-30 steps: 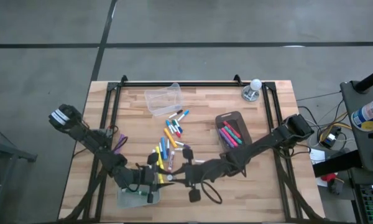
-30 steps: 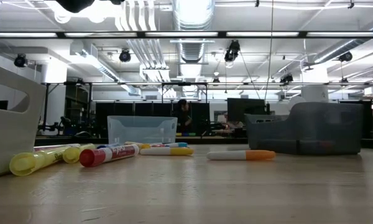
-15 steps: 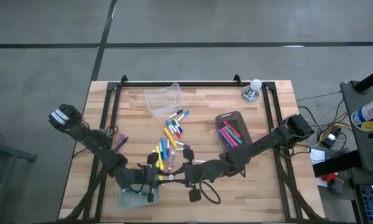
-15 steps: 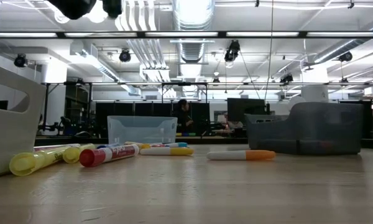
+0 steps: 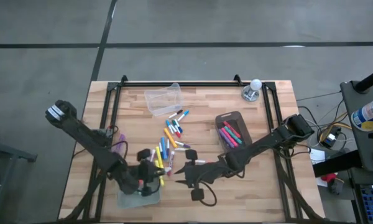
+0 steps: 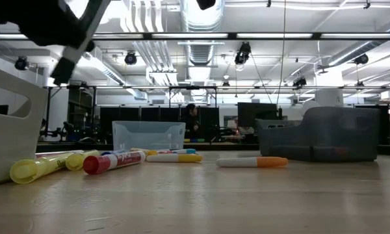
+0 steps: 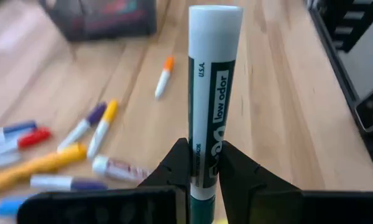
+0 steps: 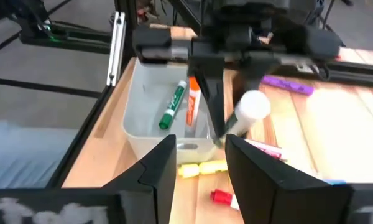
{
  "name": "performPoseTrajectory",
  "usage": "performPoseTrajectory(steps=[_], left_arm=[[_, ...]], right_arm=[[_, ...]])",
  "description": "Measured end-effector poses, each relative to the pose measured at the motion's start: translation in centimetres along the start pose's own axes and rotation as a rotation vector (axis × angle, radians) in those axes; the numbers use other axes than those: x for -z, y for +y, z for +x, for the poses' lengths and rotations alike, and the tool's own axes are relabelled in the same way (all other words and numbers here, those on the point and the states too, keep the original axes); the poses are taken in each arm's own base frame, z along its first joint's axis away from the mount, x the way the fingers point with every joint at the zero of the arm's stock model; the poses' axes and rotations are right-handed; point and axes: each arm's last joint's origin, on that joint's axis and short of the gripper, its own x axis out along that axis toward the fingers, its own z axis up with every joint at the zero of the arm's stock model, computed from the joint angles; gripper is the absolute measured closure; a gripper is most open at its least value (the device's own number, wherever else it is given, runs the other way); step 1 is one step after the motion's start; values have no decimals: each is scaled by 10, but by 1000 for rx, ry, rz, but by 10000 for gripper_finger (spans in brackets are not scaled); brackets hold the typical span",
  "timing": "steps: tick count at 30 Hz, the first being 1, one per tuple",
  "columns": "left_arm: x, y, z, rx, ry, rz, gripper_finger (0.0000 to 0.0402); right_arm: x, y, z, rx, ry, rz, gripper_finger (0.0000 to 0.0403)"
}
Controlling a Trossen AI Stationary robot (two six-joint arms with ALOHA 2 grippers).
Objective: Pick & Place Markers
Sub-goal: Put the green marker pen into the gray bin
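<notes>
My left pincer (image 7: 205,163) was clamped on white-and-green marker (image 7: 214,93), gripping low on barrel, white end pointing away from fingers. Held marker was just above rim of white bin (image 8: 150,118) at near-left table corner. Marker long axis ran straight out from my pincer, tilted over bin; drop looked like next step. Bin already contained green marker (image 8: 173,105) and orange marker (image 8: 193,106). My right pincer (image 8: 201,155) hovered just beside bin, fingers apart, empty. Loose markers (image 5: 168,144) lay from right beside bin toward table middle.
</notes>
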Motion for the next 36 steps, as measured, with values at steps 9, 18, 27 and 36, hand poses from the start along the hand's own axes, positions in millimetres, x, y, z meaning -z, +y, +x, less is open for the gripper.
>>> performPoseTrajectory(steps=[9, 18, 27, 36], left_arm=[[-16, -15, -30, 3, 127, -51, 356], [5, -5, -38, -78, 353, -170, 356], [-2, -23, -52, 59, 364, -149, 356], [1, -21, -56, 18, 378, -144, 356]], right_arm=[[6, -1, 0, 5, 31, 16, 279], [8, -1, 1, 6, 37, 18, 287], [8, -1, 1, 9, 36, 18, 276], [10, -1, 1, 9, 39, 35, 277]])
